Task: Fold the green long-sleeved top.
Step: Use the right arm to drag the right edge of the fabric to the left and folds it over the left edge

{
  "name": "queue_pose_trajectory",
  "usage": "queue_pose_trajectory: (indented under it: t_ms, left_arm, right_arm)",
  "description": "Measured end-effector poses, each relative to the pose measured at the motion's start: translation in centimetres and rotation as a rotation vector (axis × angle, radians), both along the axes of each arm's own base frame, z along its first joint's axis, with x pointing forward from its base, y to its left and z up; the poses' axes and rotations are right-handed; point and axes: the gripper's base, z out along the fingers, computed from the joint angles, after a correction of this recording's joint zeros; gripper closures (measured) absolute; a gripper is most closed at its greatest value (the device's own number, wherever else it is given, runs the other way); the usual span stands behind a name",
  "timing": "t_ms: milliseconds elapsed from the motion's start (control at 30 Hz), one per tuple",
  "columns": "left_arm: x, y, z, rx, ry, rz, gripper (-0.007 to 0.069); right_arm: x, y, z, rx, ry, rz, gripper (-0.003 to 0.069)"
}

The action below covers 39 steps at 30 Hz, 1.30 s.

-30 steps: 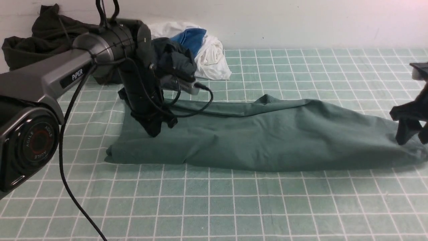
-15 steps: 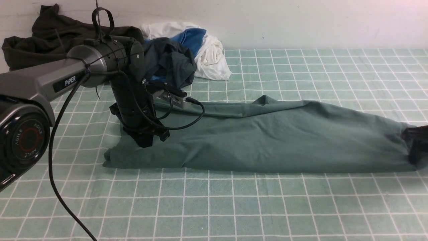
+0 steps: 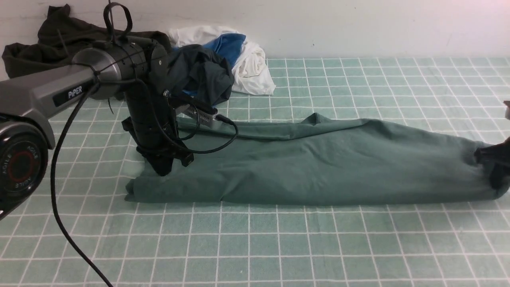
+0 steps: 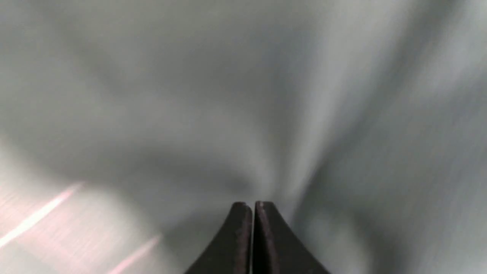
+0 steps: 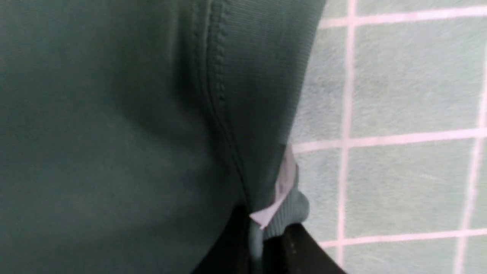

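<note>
The green long-sleeved top (image 3: 318, 163) lies as a long, lengthwise-folded band across the checked table cloth. My left gripper (image 3: 161, 169) points down at the band's left end. In the blurred left wrist view its jaws (image 4: 253, 205) are closed, with creases of green cloth (image 4: 243, 114) running into the tips. My right gripper (image 3: 496, 169) sits at the band's right end, at the frame edge. In the right wrist view it (image 5: 262, 236) is shut on the ribbed hem (image 5: 262, 76), beside a small white label (image 5: 279, 190).
A very dark garment (image 3: 48, 44) lies at the back left by the wall. A dark slate-grey garment (image 3: 203, 73) and a white and blue one (image 3: 243, 56) are heaped behind the left arm. The left arm's cable (image 3: 59, 199) hangs over the near left of the table cloth (image 3: 318, 247).
My left gripper has moved left along the top's left end. My right gripper has dropped and moved right, to the top's right end, and the band now lies straighter and flatter.
</note>
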Motion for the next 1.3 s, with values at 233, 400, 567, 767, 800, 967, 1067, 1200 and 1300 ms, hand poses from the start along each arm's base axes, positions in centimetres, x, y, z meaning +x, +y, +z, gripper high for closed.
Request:
queue_pose_trajectory:
  t_ms: [233,400,567,767,800,967,1067,1200,1300]
  left_arm:
    - [-2.9,2.0,10.8,0.052,-0.264,0.049,0.0628]
    - [-6.7,3.8,18.0,0.068,-0.441,0.133,0.0628]
    - [-11.6,5.4,24.2,0.070,-0.626,0.205,0.0628]
    - [-17.4,7.0,29.1,0.025,-0.785,0.307,0.0628]
    - [-18.0,7.1,29.4,0.012,-0.797,0.316,0.0628]
    - [-21.5,7.5,28.4,-0.038,-0.768,0.332,0.0628]
    - [-22.9,7.6,26.8,-0.045,-0.722,0.343,0.0628]
    - [-27.3,8.4,22.0,-0.075,-0.655,0.410,0.0628]
    - [-30.3,8.9,19.3,-0.118,-0.692,0.452,0.0628]
  right_arm:
    - [0.5,5.3,12.9,-0.078,-0.289,0.141,0.0624]
    - [0.1,17.2,18.4,0.035,-0.482,0.452,0.0624]
    - [-1.2,30.7,17.3,0.216,-0.588,0.756,0.0624]
    - [-3.2,43.3,11.1,0.384,-0.680,0.914,0.0624]
    - [-3.6,44.7,10.0,0.390,-0.686,0.937,0.0620]
    - [-4.4,48.4,4.8,0.398,-0.665,0.977,0.0508]
    - [-4.4,48.4,4.5,0.403,-0.648,0.976,0.0410]
    - [-4.6,46.5,8.5,0.411,-0.582,1.022,0.0227]
    - [-5.4,44.0,13.4,0.394,-0.558,1.060,0.0209]
